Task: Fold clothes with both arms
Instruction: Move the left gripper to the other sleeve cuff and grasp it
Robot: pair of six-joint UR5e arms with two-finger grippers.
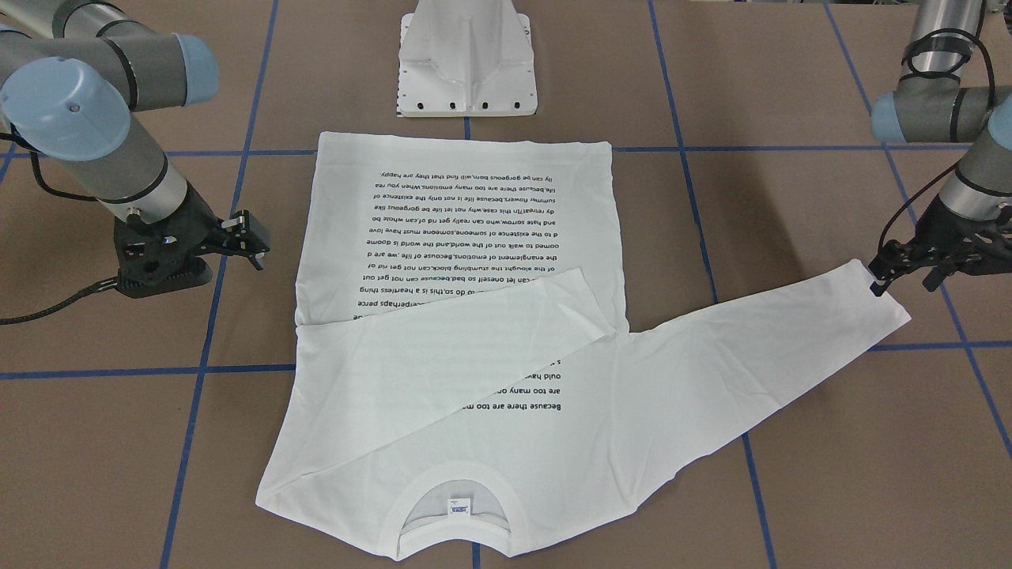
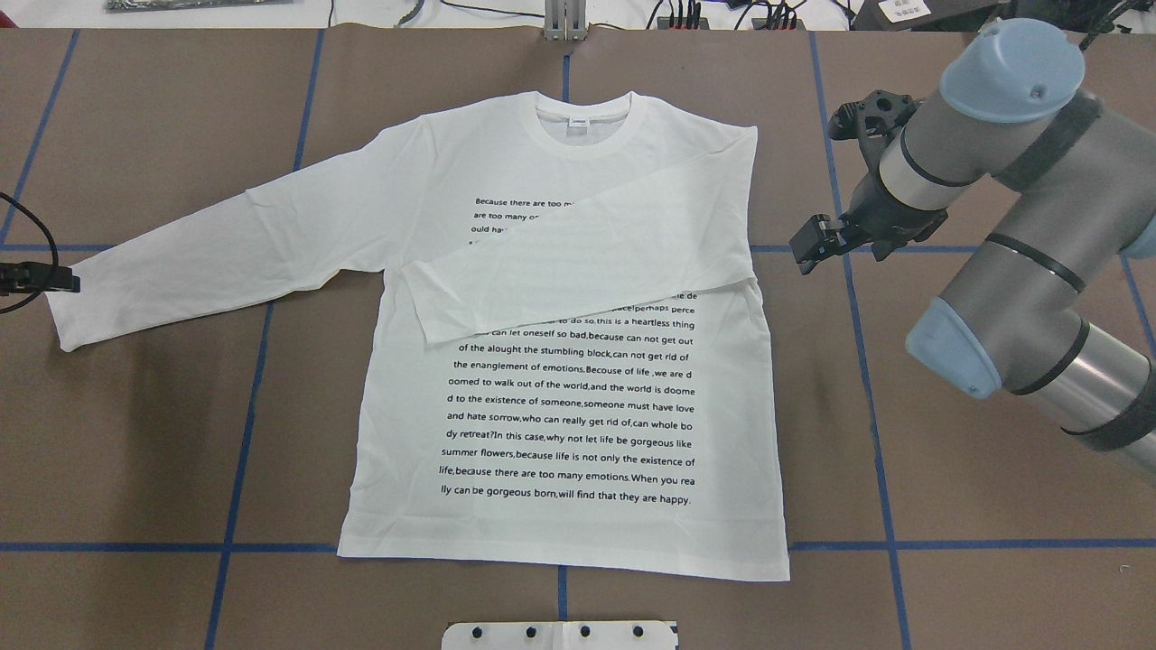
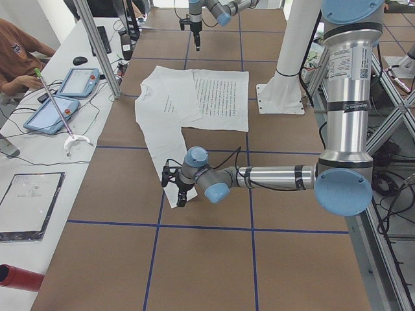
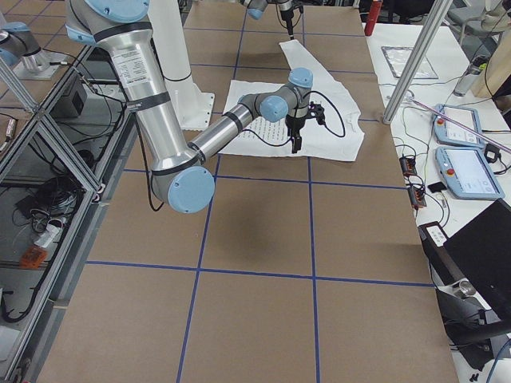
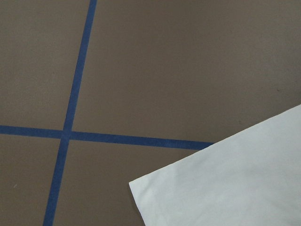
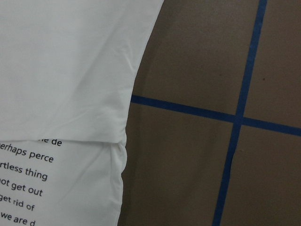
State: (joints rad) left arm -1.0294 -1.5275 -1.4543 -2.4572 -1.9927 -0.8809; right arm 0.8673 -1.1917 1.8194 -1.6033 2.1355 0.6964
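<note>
The white long-sleeved shirt (image 2: 560, 388) lies flat on the brown table, text side up, collar (image 2: 582, 122) at the far edge. One sleeve (image 2: 587, 262) is folded across the chest. The other sleeve (image 2: 208, 244) stretches out toward my left. My left gripper (image 2: 43, 278) hovers at that sleeve's cuff (image 5: 225, 188), which lies flat; its fingers look open. From the front, the left gripper (image 1: 876, 278) hovers above the cuff's corner. My right gripper (image 2: 806, 253) stands open just off the shirt's edge near the folded shoulder, holding nothing, and it also shows from the front (image 1: 254, 241).
The white pedestal base (image 1: 466, 71) stands just behind the shirt's hem. Blue tape lines (image 2: 244, 424) grid the table. In the exterior left view a bench holds tablets (image 3: 78, 81) and a person sits there. A red cylinder (image 3: 19, 277) lies at that bench's near end.
</note>
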